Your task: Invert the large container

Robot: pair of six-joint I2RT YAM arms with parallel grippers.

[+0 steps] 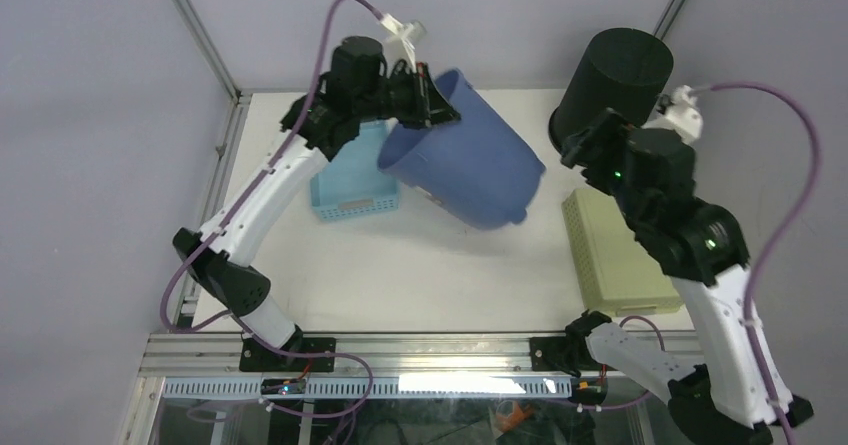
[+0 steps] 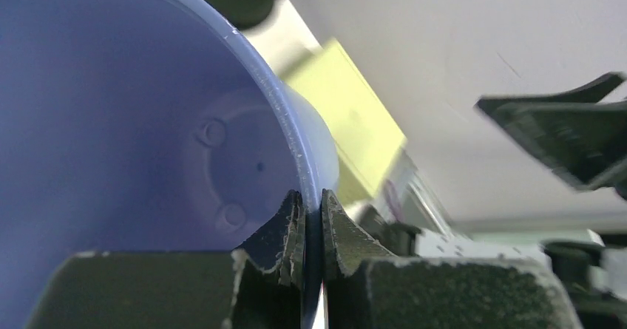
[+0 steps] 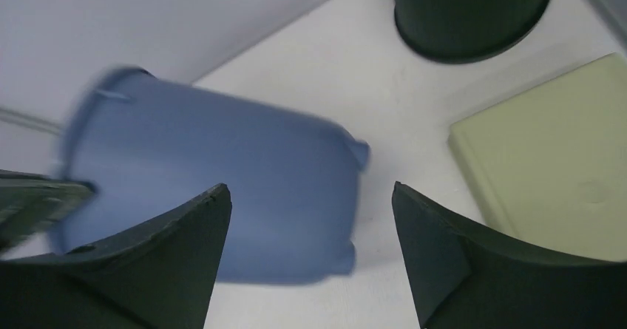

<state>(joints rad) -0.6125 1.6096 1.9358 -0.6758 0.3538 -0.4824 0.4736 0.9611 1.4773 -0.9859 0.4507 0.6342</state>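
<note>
At ten o'clock on the table (image 1: pixel 420 275) lies a basket (image 1: pixel 350 200), partly under the left arm. Just toward twelve from it, the left gripper (image 1: pixel 432 100) pinches the rim of the bucket (image 1: pixel 480 170), one finger inside the wall and one outside. The bucket is tipped over near the table's middle, its mouth toward eleven and its base toward four; whether the base touches the table I cannot tell. At one o'clock stands a black bin (image 1: pixel 612 80), and at three lies a green box (image 1: pixel 615 255). The right gripper (image 3: pixel 310 196) hangs between them, fingers spread wide, holding nothing.
</note>
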